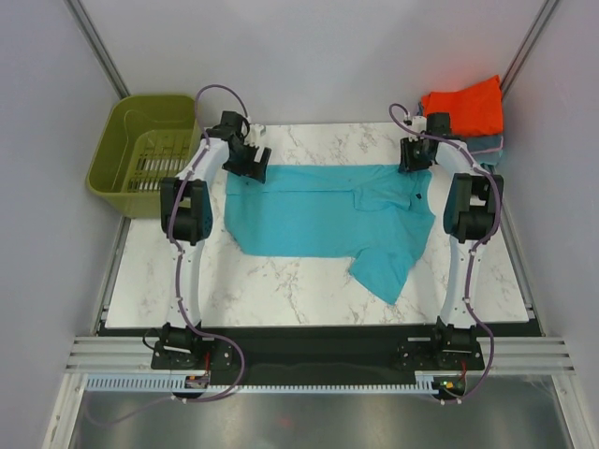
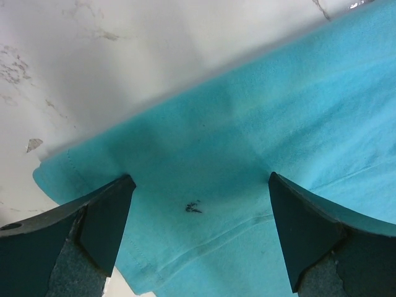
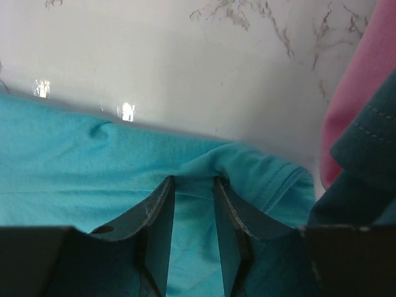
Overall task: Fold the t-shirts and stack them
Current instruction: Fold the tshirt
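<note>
The teal t-shirt lies spread on the marble table, with one sleeve hanging toward the front right. My left gripper is open over its back left corner, fingers wide apart above the cloth. My right gripper is at the back right edge, and its jaws stand close together with a raised fold of teal cloth between them. The orange-red folded shirt lies on the grey-blue folded one at the back right corner.
An olive-green plastic basket stands on the table's back left corner. The stacked shirts lie close to the right of my right gripper, seen as pink and dark cloth. Grey walls enclose the table.
</note>
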`<action>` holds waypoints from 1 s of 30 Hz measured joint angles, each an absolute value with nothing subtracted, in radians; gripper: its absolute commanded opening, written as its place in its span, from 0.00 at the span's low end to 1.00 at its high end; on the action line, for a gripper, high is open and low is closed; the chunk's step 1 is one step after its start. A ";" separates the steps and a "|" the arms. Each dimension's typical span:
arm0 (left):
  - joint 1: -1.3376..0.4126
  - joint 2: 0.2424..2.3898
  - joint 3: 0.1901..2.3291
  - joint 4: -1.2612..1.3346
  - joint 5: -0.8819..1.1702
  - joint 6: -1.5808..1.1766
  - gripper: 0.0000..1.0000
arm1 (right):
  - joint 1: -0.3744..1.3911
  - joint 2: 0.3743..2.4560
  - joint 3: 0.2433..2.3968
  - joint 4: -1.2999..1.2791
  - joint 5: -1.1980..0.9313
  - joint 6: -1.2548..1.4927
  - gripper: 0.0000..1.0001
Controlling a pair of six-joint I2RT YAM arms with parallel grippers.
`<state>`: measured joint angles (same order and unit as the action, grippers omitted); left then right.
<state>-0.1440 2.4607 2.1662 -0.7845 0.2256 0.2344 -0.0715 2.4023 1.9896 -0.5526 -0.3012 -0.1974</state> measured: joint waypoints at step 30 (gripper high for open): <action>-0.250 2.020 1.496 -0.808 0.483 0.127 0.98 | -0.311 1.974 1.442 -0.719 -0.868 -0.200 0.43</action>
<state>-0.2501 2.0201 1.4963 -0.8078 0.4831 0.1272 -0.3107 1.9743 1.4422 -0.7189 -0.8684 -0.2001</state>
